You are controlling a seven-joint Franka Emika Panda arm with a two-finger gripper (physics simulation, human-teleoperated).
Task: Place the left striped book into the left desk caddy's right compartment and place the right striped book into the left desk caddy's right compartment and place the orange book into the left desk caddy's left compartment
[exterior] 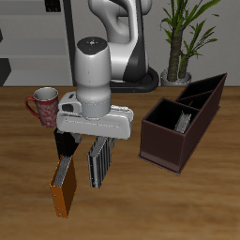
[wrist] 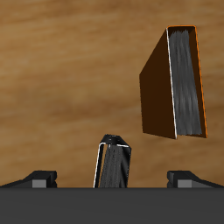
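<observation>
One striped book [exterior: 98, 161] stands upright on the table directly under my gripper [exterior: 97, 142]. In the wrist view its top edge [wrist: 114, 162] rises between my fingers [wrist: 39, 179], which stand wide apart and clear of it, so the gripper [wrist: 112, 179] is open. The orange book [exterior: 64, 187] stands upright beside the striped one, nearer the table's front edge, and appears again in the wrist view [wrist: 175, 83]. The other striped book [exterior: 178, 119] leans inside the left desk caddy [exterior: 164, 150], in the well nearer the front edge. The caddy's farther well [exterior: 202, 94] looks empty.
A red and white mug [exterior: 42, 105] stands farther back, beside the arm. A black shape [exterior: 66, 145] shows just under the hand next to the orange book. A potted plant [exterior: 178, 47] stands behind the table.
</observation>
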